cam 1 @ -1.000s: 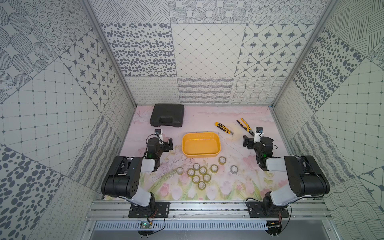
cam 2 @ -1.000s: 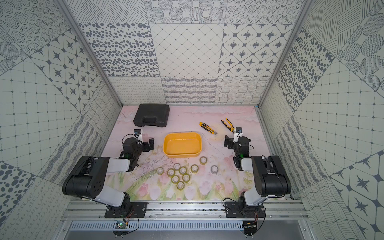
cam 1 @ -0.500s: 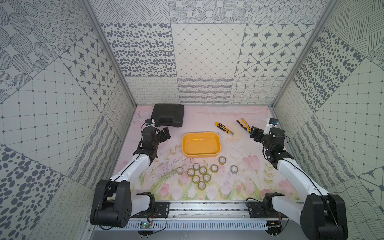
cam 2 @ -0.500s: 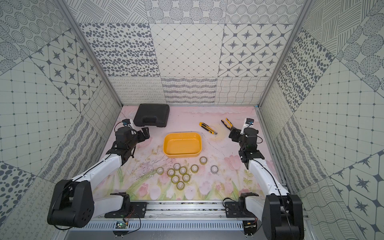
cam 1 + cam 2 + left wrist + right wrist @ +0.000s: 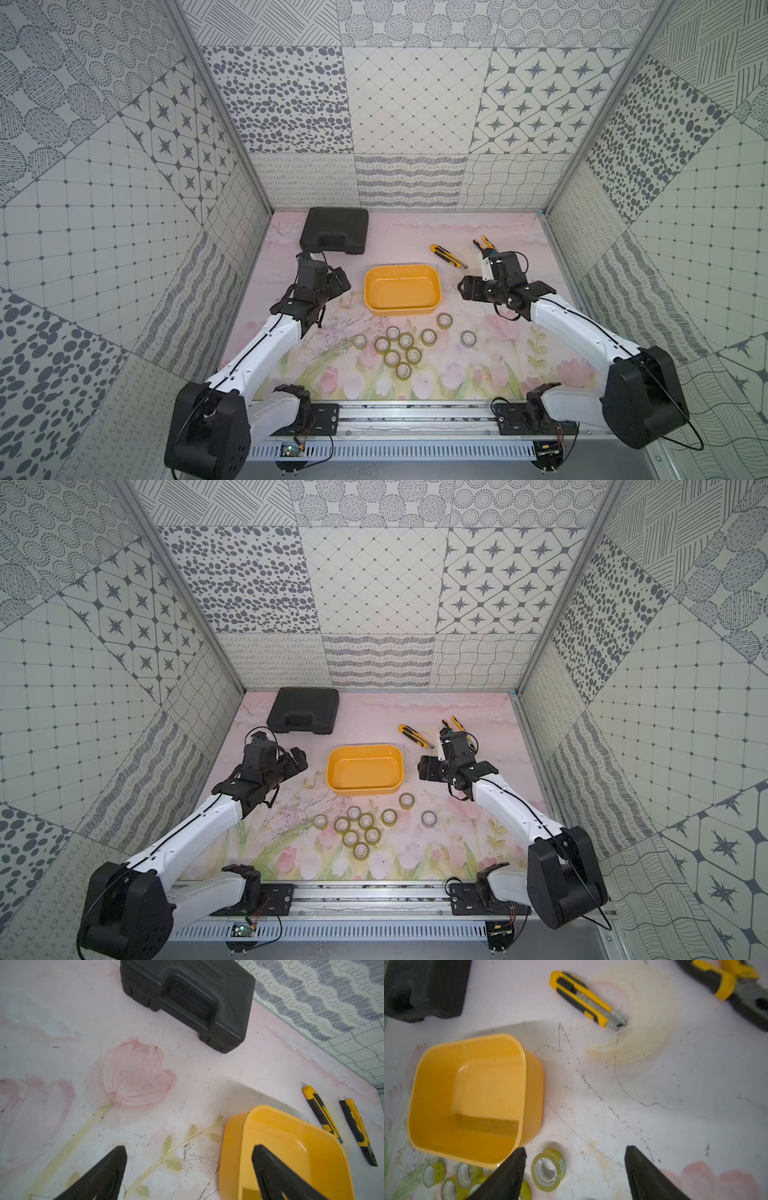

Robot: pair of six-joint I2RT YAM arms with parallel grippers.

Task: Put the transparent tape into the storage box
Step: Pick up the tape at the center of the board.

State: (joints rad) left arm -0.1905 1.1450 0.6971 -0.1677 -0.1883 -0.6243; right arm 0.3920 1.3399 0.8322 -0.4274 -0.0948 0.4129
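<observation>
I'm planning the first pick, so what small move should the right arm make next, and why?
Probably lower the open right end effector around the tape roll beside the storage box corner: that roll lies nearest it, nothing is held, and the box is empty.

White links point(image 5: 266, 347), black joints point(image 5: 208, 428), tapered black jaws.

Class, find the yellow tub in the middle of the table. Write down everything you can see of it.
The storage box is a shallow yellow-orange tub, rectangular with rounded corners and a rolled rim, and looks like glossy plastic. It sits upright and open near the middle of the flowered table, with a long side toward the robot. It is empty. The tape rolls lie on the table in front of it, and the nearest roll is close to a front corner. Only the table appears to touch it.
</observation>
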